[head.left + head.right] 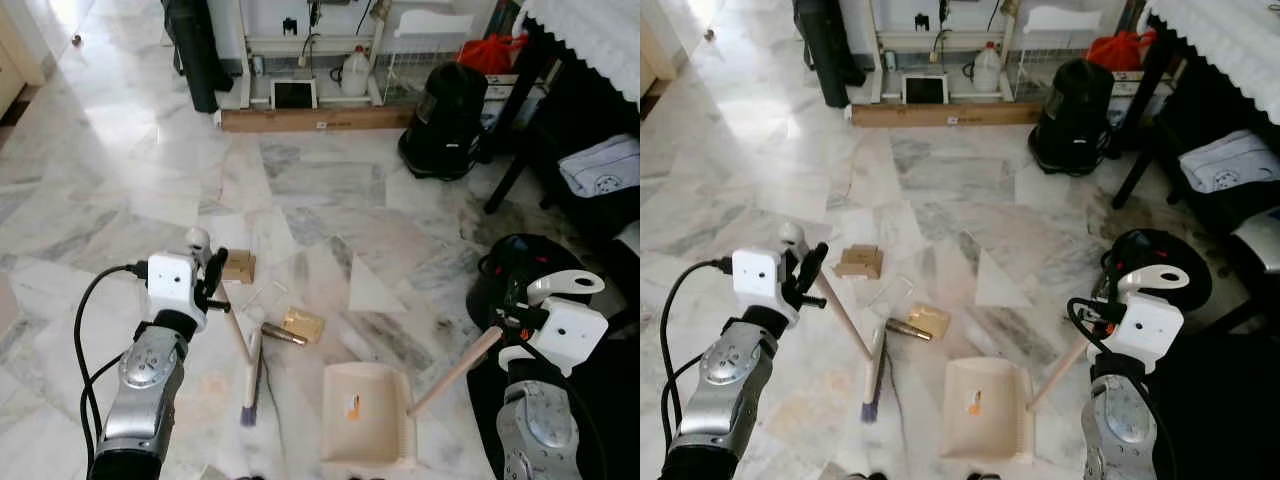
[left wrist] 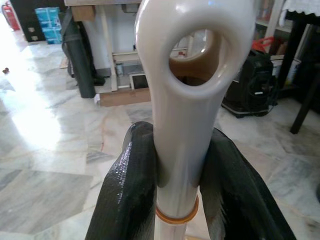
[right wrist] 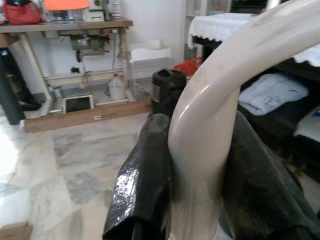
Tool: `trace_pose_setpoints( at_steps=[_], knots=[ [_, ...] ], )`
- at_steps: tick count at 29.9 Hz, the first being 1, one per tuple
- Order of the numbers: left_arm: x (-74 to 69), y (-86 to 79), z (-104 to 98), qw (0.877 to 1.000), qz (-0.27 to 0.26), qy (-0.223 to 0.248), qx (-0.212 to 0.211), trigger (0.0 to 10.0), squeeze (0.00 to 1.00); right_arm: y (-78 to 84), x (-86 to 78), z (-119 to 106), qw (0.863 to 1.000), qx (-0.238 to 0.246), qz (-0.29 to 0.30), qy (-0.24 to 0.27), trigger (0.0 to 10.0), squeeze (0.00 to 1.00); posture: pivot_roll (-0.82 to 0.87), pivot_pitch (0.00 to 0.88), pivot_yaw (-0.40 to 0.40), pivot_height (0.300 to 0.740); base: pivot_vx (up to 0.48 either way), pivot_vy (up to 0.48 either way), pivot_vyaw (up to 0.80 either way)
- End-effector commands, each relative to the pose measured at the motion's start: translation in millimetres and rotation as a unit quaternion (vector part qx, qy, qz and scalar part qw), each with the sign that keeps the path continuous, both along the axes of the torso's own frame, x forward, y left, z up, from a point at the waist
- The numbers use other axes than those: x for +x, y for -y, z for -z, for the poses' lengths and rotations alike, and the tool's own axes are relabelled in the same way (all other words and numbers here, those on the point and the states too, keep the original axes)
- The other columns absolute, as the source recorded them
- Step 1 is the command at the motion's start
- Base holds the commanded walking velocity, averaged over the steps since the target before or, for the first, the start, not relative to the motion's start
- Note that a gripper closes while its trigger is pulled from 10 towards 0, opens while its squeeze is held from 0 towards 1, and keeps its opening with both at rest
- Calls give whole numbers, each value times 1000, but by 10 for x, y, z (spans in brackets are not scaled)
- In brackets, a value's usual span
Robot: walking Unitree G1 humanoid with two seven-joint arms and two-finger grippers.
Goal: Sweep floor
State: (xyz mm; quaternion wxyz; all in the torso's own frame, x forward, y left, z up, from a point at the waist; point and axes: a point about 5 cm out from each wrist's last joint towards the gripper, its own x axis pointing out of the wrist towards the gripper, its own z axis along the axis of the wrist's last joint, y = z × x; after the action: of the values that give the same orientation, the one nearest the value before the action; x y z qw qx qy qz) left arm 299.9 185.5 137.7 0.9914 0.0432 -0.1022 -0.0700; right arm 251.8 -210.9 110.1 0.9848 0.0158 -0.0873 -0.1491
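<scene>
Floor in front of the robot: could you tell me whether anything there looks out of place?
Yes. Litter lies loose on the marble floor: a small cardboard box, a gold packet and some thin white strips, all beyond the broom head and dustpan, not yet swept in.

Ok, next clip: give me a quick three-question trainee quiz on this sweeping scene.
1. True or false: the left gripper is shut on the broom handle.
2. What does the right gripper hold?
3. Which litter lies nearest the broom head? A) brown cardboard piece B) gold packet C) thin white strips

Key: 1 true; 2 the dustpan handle; 3 B.
</scene>
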Motion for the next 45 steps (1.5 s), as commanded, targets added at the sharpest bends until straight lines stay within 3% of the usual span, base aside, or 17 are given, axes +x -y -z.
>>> trace_pose_setpoints(
  at_steps=[1,11,15,24,45],
  knots=[
    [6,18,-134,1000,4,29,5,10000,0,19,-22,-86,1000,-4,4,23,10000,0,38,128,-30,740,0,0,0],
    [54,59,-360,997,5,71,6,10000,0,-5,-3,-98,1000,-2,0,29,10000,0,43,121,-29,740,56,0,0],
    [62,152,-427,996,20,85,6,10000,0,-9,-2,-104,1000,-1,1,31,10000,0,43,126,-28,740,0,0,0],
    [47,243,-380,997,30,77,-4,10000,0,-14,-11,-104,999,0,2,32,10000,0,39,130,-27,740,0,0,0],
    [45,171,-354,997,22,71,5,10000,0,-13,-11,-105,999,-1,-3,32,10000,0,39,133,-34,740,215,0,-101]
  ],
)
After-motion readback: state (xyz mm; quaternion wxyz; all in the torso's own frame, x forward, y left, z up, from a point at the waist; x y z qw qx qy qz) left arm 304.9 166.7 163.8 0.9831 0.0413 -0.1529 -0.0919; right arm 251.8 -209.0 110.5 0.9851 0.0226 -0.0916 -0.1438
